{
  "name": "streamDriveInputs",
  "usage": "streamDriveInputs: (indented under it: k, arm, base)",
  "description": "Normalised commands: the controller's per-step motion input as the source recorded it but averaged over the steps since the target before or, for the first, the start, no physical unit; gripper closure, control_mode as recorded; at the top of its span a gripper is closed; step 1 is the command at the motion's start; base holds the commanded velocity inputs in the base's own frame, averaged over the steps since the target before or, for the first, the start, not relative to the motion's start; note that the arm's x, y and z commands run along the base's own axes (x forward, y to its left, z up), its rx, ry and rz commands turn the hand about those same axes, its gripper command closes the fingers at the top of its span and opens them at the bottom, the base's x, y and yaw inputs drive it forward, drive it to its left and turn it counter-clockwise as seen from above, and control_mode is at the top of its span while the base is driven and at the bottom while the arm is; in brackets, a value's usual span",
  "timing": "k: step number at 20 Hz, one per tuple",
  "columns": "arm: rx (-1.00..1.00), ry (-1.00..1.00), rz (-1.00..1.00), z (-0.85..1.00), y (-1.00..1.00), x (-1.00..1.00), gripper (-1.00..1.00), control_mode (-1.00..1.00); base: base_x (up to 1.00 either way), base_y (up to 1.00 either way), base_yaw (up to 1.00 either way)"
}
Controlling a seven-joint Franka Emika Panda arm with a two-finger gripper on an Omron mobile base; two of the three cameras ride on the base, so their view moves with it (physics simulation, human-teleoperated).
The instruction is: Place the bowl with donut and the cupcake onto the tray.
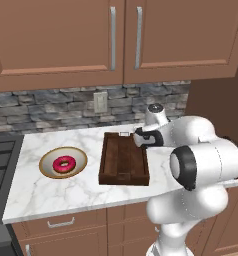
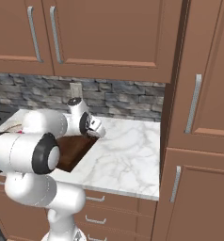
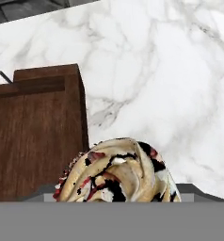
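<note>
The dark brown wooden tray lies mid-counter, its metal handle at the far short end. Left of it sits the wide bowl with the pink donut inside. My gripper hovers over the tray's far right corner. The cupcake looms large and close at the bottom of the hand view, lifted off the marble and overlapping the tray's right edge. It looks held between the jaws, though it covers the fingertips.
A dark stove borders the counter on the left. Bare marble counter stretches right of the tray to a tall cabinet. A wall outlet sits on the stone backsplash, with upper cabinets overhead.
</note>
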Motion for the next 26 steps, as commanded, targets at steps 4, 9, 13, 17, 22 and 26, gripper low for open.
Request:
streamDriveInputs:
  k: [4,9,13,17,22,26]
  arm:
    - [-0.09,0.02,-0.05,0.0,0.85,0.43,1.0,-1.0]
    - [-0.01,0.0,-0.14,-0.01,0.64,0.43,1.0,-1.0]
    - [0.0,0.02,-0.15,-0.12,0.58,0.32,1.0,-1.0]
    - [0.0,0.0,-0.15,-0.15,0.52,0.27,1.0,-1.0]
    - [0.0,0.0,-0.05,-0.23,0.13,0.32,1.0,-1.0]
    - [0.0,-0.04,0.0,-0.31,0.01,0.22,1.0,-1.0]
  base:
    - [0.0,0.0,0.0]
    - [0.0,0.0,0.0]
    - [0.0,0.0,0.0]
    - [0.0,0.0,0.0]
    - [0.0,0.0,0.0]
    - [0.0,0.0,0.0]
